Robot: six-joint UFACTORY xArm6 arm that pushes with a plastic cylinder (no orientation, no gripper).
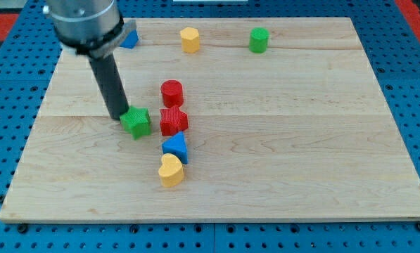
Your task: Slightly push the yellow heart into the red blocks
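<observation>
Yellow heart (171, 170) lies well toward the view's bottom right of my tip (118, 115), which touches the green block (136, 122).

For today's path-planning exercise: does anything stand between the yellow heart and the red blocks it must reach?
Yes. A blue block sits directly between the yellow heart and the red blocks, touching or nearly touching the heart. My tip is beside the green block, at the view's left.

Yellow heart (171, 170) below 2 red blocks (173, 107), apart.
</observation>
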